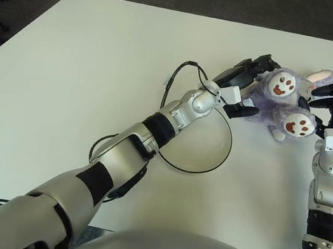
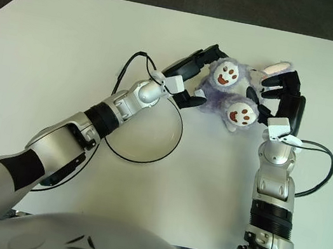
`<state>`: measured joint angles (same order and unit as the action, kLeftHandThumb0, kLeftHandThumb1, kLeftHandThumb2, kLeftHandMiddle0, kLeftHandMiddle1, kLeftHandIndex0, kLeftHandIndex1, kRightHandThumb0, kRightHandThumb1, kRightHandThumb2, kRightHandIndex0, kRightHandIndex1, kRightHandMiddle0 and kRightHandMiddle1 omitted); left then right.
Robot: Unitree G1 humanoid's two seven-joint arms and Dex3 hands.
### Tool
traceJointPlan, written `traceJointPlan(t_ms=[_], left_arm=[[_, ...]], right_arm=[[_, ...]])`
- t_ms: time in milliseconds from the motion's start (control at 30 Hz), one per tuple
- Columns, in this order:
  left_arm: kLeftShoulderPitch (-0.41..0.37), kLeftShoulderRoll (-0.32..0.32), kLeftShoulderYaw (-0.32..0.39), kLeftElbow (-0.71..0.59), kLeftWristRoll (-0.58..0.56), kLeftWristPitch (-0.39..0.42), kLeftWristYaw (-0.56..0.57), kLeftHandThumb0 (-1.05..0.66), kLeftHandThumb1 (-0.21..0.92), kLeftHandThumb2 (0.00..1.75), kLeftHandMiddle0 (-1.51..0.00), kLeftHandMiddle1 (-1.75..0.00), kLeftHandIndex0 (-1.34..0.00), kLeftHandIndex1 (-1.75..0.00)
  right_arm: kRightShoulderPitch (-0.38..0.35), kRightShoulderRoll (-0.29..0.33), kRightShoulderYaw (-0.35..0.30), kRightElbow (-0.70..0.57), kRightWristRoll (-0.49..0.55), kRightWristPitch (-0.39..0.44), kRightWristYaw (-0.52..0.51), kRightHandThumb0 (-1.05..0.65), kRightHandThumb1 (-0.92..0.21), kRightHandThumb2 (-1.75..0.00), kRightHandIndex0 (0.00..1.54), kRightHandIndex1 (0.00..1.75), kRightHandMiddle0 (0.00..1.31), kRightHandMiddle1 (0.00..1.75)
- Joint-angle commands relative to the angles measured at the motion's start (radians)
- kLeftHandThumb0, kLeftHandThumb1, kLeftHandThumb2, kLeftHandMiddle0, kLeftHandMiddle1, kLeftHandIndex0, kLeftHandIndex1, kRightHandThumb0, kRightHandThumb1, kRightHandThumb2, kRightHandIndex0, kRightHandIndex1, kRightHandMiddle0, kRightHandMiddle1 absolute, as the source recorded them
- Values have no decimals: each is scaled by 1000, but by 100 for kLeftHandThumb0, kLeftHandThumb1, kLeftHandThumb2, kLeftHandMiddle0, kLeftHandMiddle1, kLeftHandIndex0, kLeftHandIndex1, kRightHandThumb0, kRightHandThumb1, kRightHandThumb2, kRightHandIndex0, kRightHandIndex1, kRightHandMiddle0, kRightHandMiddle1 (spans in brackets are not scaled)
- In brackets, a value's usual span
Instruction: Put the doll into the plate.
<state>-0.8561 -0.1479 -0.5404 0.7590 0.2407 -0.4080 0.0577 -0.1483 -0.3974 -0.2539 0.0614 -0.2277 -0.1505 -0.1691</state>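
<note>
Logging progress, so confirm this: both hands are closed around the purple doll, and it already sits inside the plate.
Not quite. Both the left hand and the right hand are at the purple doll, but the right hand does not clasp it yet, and the doll is not in the plate. The left eye view shows the doll beyond the plate's far right rim, over the white table.
</note>
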Motion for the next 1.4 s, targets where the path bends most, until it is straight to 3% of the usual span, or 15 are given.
traceJointPlan(t_ms=[0,200,400,733,1200,1367], left_arm=[[-79,-245,21,11,-23,-14,21,24,8,146,0,-65,0,-119],[-77,-261,32,16,-36,-11,42,17,10,143,0,-70,-1,-123],[-76,-263,28,12,-25,-6,77,5,14,137,0,-79,-3,-124],[-73,-257,21,3,-18,-17,104,0,16,132,0,-96,-7,-126],[-70,-258,21,-10,-35,-8,100,4,14,133,0,-108,-7,-127],[-68,-271,25,-7,-46,-8,101,12,11,138,0,-107,-5,-126]], right_arm=[[13,-52,20,-37,-58,4,29,0,-56,-97,42,156,35,175],[80,-72,48,-80,-198,51,-4,0,-55,-100,38,161,39,172],[91,-54,48,-92,-153,109,62,-1,-50,-105,41,161,44,171],[26,-56,120,-53,-170,193,143,-1,-42,-120,43,173,42,174],[-39,-88,201,25,-188,166,196,-1,-35,-126,56,175,41,168],[-65,-72,267,-66,-246,286,250,-1,-32,-129,61,175,45,164]])
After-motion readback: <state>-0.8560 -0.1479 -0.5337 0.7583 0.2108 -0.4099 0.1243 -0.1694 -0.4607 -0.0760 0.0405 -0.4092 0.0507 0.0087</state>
